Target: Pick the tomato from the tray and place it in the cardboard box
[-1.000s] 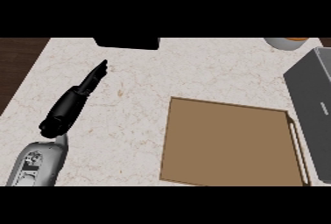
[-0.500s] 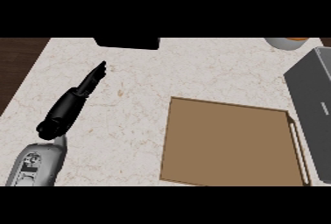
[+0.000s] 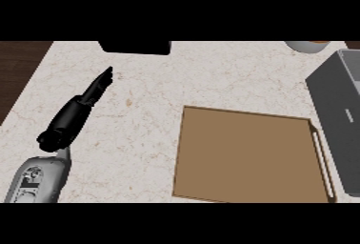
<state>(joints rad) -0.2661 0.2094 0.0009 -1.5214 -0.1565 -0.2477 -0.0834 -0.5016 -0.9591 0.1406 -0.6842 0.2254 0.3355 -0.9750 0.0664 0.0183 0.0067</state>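
1. From where I stand, the left robot hand (image 3: 83,101) lies low over the pale marbled counter (image 3: 211,81), its grey forearm coming up from the lower left corner. The fingers are straight and pressed together, pointing up and away to the right. It holds nothing.

2. The right robot hand shows nowhere in this view, so I can say nothing of it.

3. The tray sits flat on the counter, right of the hand and well apart from it. It is open at the top. What I can see of its brown floor is bare; no tomato lies in it.

4. At the far right edge stands a grey box (image 3: 337,119), cut off by the frame. It is probably the cardboard box the task means. The part in view holds no tomato, but most of it is hidden.

5. I cannot find the tomato anywhere. A pale rounded rim with a touch of orange (image 3: 308,45) peeks in at the top right, too cropped to name.

6. A dark block (image 3: 135,46) sits at the counter's far edge.

7. My judgement: the left hand is parked aside, leaving the box and tray on the right to the other arm.
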